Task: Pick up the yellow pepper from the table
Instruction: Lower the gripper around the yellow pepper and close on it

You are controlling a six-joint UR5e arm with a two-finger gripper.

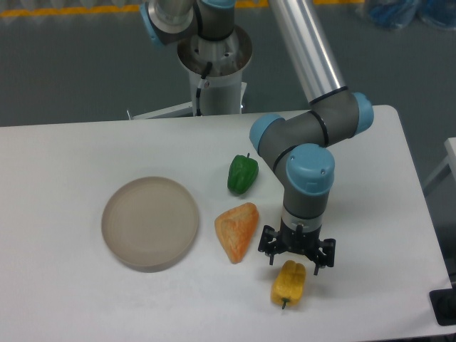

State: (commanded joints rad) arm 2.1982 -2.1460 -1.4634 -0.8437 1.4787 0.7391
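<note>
The yellow pepper (288, 282) lies on the table (64, 299) in the lower right part of the frame, its short dark stem pointing toward the bottom edge. Directly above it in the picture hangs the gripper (296, 261), pointing down from a grey wrist with a blue cap. Its black body spreads to either side over the pepper's upper end, and the fingers look to be set wide, one on each side of the fruit's top; they do not touch the skin, being still well above it.

To the left of the gripper, near it but apart, lies an orange wedge (236, 231), its narrow end pointing down. Above the wedge, near the middle of the frame, sits a green pepper (242, 174), just beside the arm's (313, 125) blue-capped elbow joint. Further left, well apart from the peppers, rests a round grey plate (150, 223), with nothing on it.

The arm runs from its base (214, 64) at the top centre, behind the table's far edge, down along a silver tube toward the right of the frame, then bends back over the table to the wrist.
</note>
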